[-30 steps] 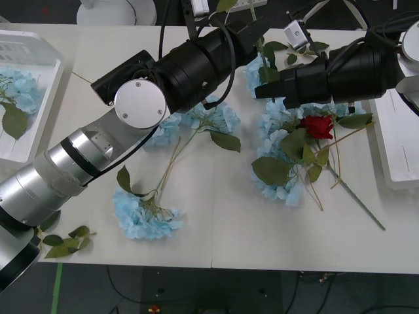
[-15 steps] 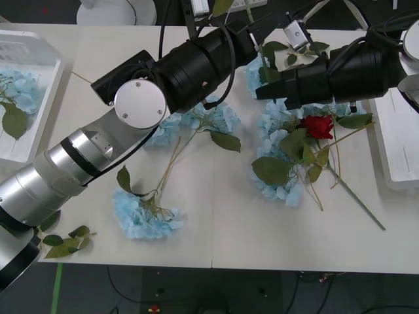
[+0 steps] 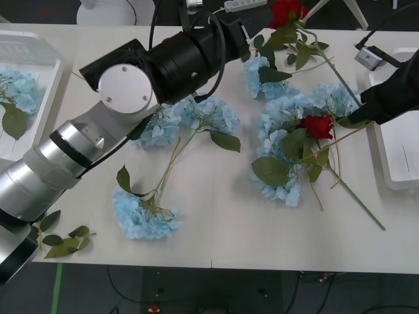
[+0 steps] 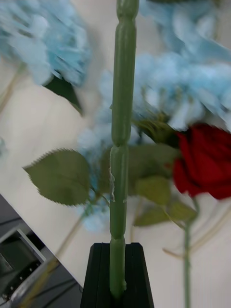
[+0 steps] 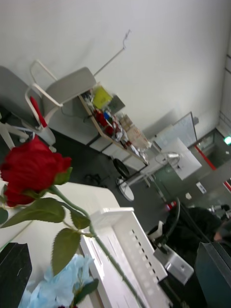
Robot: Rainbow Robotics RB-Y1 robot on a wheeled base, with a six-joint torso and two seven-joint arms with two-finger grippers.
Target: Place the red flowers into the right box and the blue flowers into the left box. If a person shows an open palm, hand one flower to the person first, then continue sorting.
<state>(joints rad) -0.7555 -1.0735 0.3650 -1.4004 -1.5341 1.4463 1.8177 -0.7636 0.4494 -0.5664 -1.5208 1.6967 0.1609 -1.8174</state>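
My right gripper is shut on the thick green stem of a red flower whose bloom is lifted at the table's far side. My left gripper is open, near that bloom. Another red flower lies on a heap of blue flowers. More blue flowers lie mid-table and near the front edge. The left box holds a blue flower. The right box is at the right edge.
My left arm reaches across the table from the near left to the far middle. Bloomless green leaf sprigs lie at the front left corner. A white power strip sits at the far edge.
My right arm has drawn back to the right with the rose stem, uncovering the flower heap. The held rose's bloom now shows at the far edge. My left arm has shifted slightly left.
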